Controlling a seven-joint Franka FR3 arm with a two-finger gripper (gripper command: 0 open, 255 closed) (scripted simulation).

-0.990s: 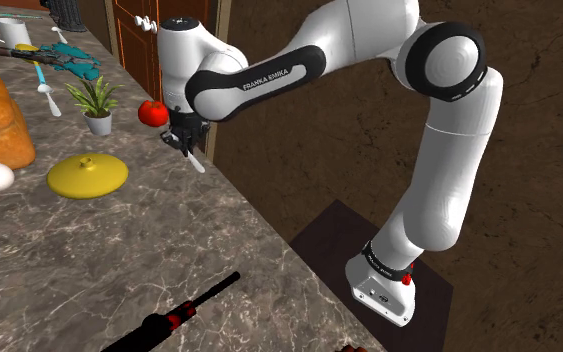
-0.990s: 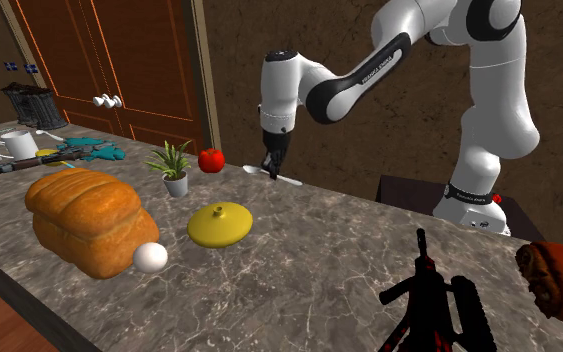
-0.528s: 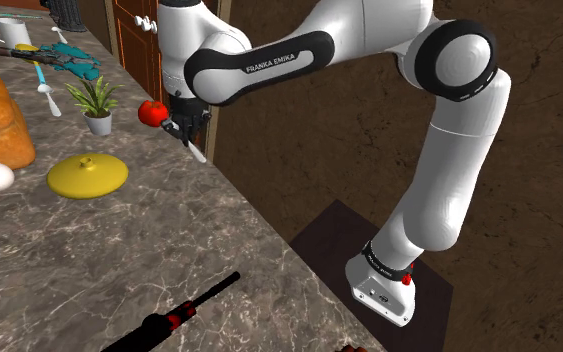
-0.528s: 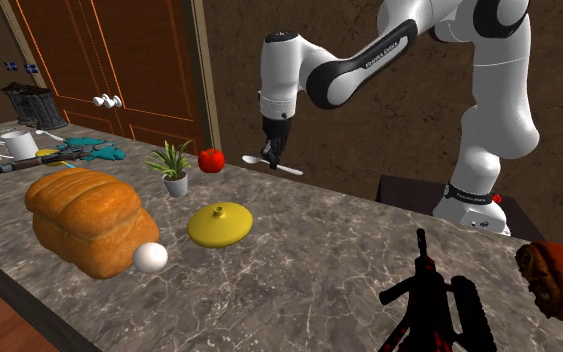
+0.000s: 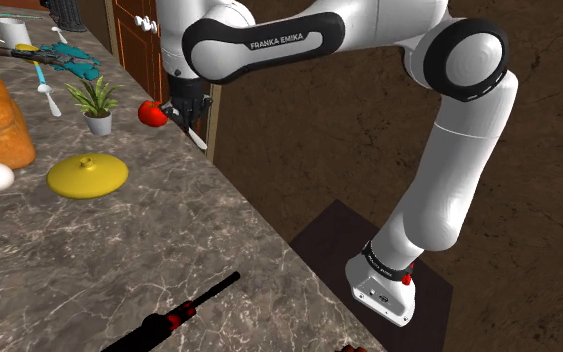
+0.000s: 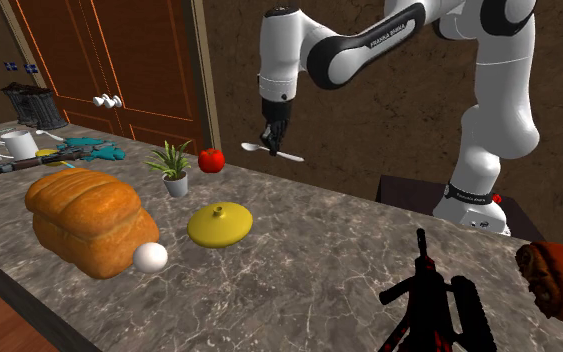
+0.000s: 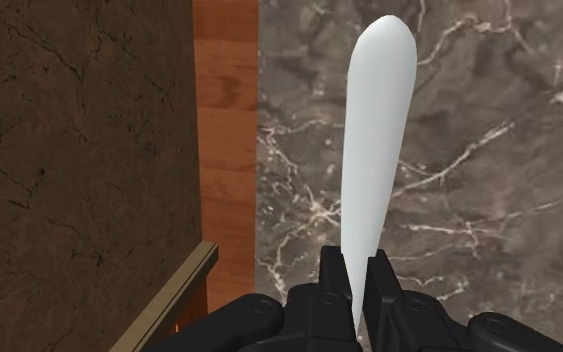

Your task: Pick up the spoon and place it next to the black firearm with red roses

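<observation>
Arm [image 5: 449,150]: reaches from the stand out over the edge of the grey marbled surface [image 5: 119,250].

Bread [image 6: 84,220]: lies on the surface.

Firearm [image 6: 431,300]: black with red marks, lying at the surface's end in the second exterior view's lower right, well apart from the spoon.

Lid [image 6: 220,223], yellow; plant [image 6: 173,168]; tomato [image 6: 210,160]: grouped between bread and end effector.

Egg [image 6: 150,257]: touching the bread.

End effector [image 7: 357,272]: fingers clamped on the white spoon [image 7: 374,150], which is held in the air above the surface's edge, near the tomato.
</observation>
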